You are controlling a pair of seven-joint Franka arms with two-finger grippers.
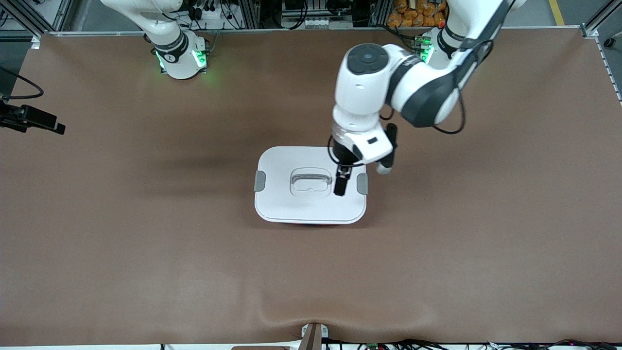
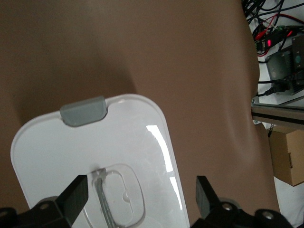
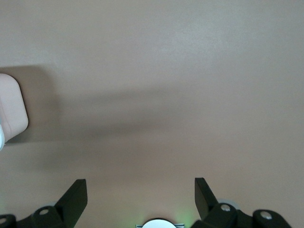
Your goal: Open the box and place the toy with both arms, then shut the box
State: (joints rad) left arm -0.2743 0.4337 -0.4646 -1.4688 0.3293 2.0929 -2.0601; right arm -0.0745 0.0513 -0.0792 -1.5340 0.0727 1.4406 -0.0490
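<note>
The box (image 1: 311,206) stands in the middle of the table with its white lid on; only a thin pink strip of the tub shows under the lid's near edge. The lid has grey side clips (image 1: 260,181) and a recessed handle (image 1: 311,177). My left gripper (image 1: 341,183) is open and empty well above the lid, between the handle and the clip at the left arm's end. In the left wrist view the left gripper (image 2: 140,194) straddles the handle (image 2: 107,199) above the lid (image 2: 57,142). My right gripper (image 3: 140,192) is open over bare table, with a box corner (image 3: 12,104) at the edge. The toy is out of view.
The brown mat (image 1: 146,243) covers the table. My right gripper juts in at the right arm's end. The right arm's base (image 1: 180,53) and the left arm's base (image 1: 430,48) stand along the table's top edge. A cardboard carton (image 2: 287,156) sits off the table.
</note>
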